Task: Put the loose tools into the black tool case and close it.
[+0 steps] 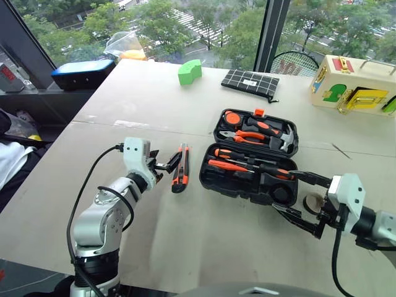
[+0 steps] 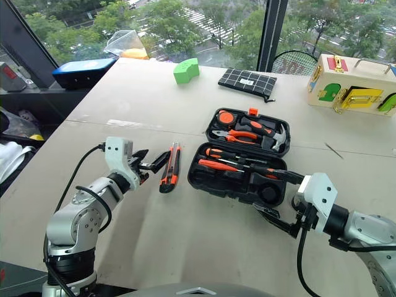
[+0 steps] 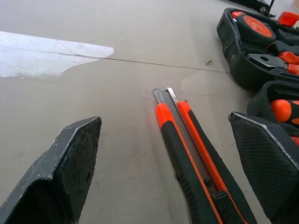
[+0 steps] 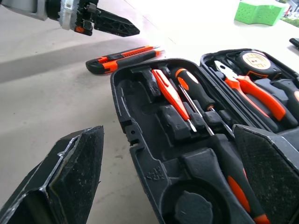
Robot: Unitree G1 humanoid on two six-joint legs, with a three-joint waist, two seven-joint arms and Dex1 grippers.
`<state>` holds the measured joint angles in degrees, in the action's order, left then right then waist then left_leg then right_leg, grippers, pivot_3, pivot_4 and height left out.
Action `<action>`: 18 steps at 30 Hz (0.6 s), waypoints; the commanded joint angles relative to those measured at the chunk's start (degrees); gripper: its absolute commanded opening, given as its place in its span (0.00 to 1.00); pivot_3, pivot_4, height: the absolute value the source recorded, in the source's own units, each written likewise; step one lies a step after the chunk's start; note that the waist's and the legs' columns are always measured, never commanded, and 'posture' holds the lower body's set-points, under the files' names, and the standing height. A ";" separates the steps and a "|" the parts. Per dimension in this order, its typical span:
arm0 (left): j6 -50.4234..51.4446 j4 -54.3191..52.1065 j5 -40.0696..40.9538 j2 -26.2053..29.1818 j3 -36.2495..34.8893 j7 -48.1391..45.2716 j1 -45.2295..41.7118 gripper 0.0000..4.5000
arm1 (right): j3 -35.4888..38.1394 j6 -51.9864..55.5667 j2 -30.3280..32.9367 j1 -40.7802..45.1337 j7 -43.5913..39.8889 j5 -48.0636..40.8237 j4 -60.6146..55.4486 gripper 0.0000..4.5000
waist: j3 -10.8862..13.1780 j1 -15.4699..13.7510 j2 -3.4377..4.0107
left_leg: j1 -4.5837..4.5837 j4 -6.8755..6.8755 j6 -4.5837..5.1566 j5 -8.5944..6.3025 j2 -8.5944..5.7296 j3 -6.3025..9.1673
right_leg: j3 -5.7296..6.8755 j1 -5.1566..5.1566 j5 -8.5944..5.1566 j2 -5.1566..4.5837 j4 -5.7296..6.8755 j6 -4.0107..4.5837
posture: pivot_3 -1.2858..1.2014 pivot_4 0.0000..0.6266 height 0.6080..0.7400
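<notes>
Left eye view shows the counter (image 1: 185, 247) carrying the black tool case (image 1: 250, 164), lying open with screwdrivers (image 1: 238, 166) already in its tray; the utility knife (image 1: 180, 167) lies loose just beside the case; the left claw (image 1: 166, 165) is spread and empty just left of the knife, so a shallow pinch could skid it away; the right claw (image 1: 303, 201) is spread and empty at the case's near corner, and could nudge the case.

Pale grey table (image 1: 185, 235), large windows (image 1: 204, 25) behind, dark window post (image 1: 272, 31), daylight, green trees outside
</notes>
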<state>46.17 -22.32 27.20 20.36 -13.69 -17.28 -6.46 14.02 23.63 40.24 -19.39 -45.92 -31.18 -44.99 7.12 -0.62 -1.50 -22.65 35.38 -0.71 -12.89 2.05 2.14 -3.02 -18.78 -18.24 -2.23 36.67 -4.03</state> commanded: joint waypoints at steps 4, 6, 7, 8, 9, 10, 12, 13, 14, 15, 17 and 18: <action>5.21 -5.16 -1.05 0.07 2.71 4.20 -0.17 0.99 | 1.68 -1.27 0.52 -0.77 -0.51 -0.59 -0.57 1.00 | 0.00 -0.02 -0.01 | -0.01 0.00 0.00 0.00 -0.01 -0.02 | -0.02 0.00 0.00 -0.01 -0.01 0.00 | 0.52 0.24 1.00; 7.49 -5.66 -2.18 0.18 4.37 6.06 -0.50 0.99 | 1.67 -1.52 0.54 -0.92 -0.64 -0.41 -0.36 1.00 | 0.00 -0.02 0.00 | 0.00 0.00 0.00 0.00 -0.01 -0.01 | -0.01 0.00 0.00 -0.01 -0.01 0.00 | 0.52 0.24 1.00; 8.68 -5.46 -2.81 -0.11 5.01 7.25 -0.85 0.99 | 1.71 -1.64 0.56 -0.96 -0.73 -0.37 -0.22 1.00 | 0.00 -0.02 -0.01 | 0.00 0.00 0.00 0.00 -0.01 -0.01 | -0.01 0.00 0.00 0.00 -0.01 0.00 | 0.52 0.24 1.00; 9.73 -5.13 -3.17 -0.51 5.53 8.18 -1.19 0.99 | 1.75 -1.75 0.61 -0.99 -0.83 -0.35 -0.11 1.00 | 0.00 -0.02 -0.01 | 0.00 0.00 0.00 0.00 -0.01 -0.01 | -0.01 0.00 0.00 0.00 -0.01 0.00 | 0.52 0.24 1.00; 10.46 -4.68 -3.31 -0.84 6.10 8.62 -1.47 0.99 | 1.76 -1.86 0.68 -0.97 -0.93 -0.28 0.02 1.00 | 0.00 -0.03 -0.01 | 0.00 0.00 0.00 0.00 -0.01 -0.01 | -0.01 0.00 0.00 0.00 -0.01 0.00 | 0.52 0.24 1.00; 10.97 -4.26 -3.75 -0.83 6.95 8.84 -1.61 0.99 | 1.78 -1.98 0.76 -0.95 -1.03 -0.19 0.14 1.00 | 0.00 -0.02 -0.01 | 0.00 0.00 0.00 0.00 -0.01 -0.01 | -0.02 0.00 0.00 -0.01 -0.01 0.00 | 0.52 0.24 1.00; 11.54 -2.10 -6.43 -0.33 9.29 10.09 -1.28 0.93 | 1.99 -2.08 1.01 -0.74 -1.25 -0.15 0.37 1.00 | -0.01 -0.03 0.02 | 0.01 0.00 0.00 0.00 -0.01 -0.01 | -0.01 0.00 0.00 0.00 -0.01 0.00 | 0.52 0.24 1.00; 11.54 -1.05 -7.36 -0.04 10.52 10.02 -0.99 0.87 | 2.28 -2.02 1.14 -0.65 -1.34 -0.31 0.41 1.00 | -0.03 -0.04 0.05 | 0.01 0.00 0.00 0.00 -0.02 -0.01 | -0.01 0.00 0.00 0.00 -0.01 0.00 | 0.52 0.24 1.00; 11.50 -0.38 -7.87 0.11 11.25 9.83 -0.82 0.80 | 2.46 -1.95 1.24 -0.57 -1.37 -0.44 0.41 1.00 | -0.07 -0.04 0.06 | 0.02 0.00 0.00 0.00 -0.03 -0.02 | -0.02 0.01 0.00 0.00 -0.01 0.00 | 0.52 0.24 1.00; 11.58 -0.08 -7.85 -0.09 11.33 9.75 -0.74 0.71 | 2.56 -1.94 1.31 -0.56 -1.41 -0.50 0.40 1.00 | -0.11 -0.04 0.10 | 0.03 0.00 0.00 0.00 -0.03 -0.04 | -0.04 0.01 0.00 -0.01 -0.01 0.00 | 0.52 0.24 1.00; 10.70 0.06 -7.30 -0.36 10.86 8.94 -0.77 0.51 | 2.82 -2.20 1.40 -0.92 -1.51 -0.39 0.39 1.00 | -0.17 -0.02 0.18 | 0.06 0.00 0.00 0.00 -0.03 -0.06 | -0.06 0.02 0.00 -0.01 0.00 0.00 | 0.52 0.24 1.00; 9.68 0.14 -6.79 -0.65 10.22 8.35 -0.92 0.42 | 2.92 -2.35 1.44 -1.04 -1.50 -0.31 0.44 1.00 | -0.18 -0.02 0.20 | 0.08 0.00 0.00 0.00 -0.03 -0.07 | -0.07 0.02 0.00 -0.01 0.01 0.00 | 0.52 0.24 1.00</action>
<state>55.68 -24.86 21.48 19.45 -2.64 -9.02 -8.36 14.73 22.29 41.32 -20.39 -47.07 -30.95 -43.82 6.94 -0.64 -1.30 -22.56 35.38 -0.71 -12.89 2.02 2.08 -3.09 -18.76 -18.24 -2.23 36.69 -4.03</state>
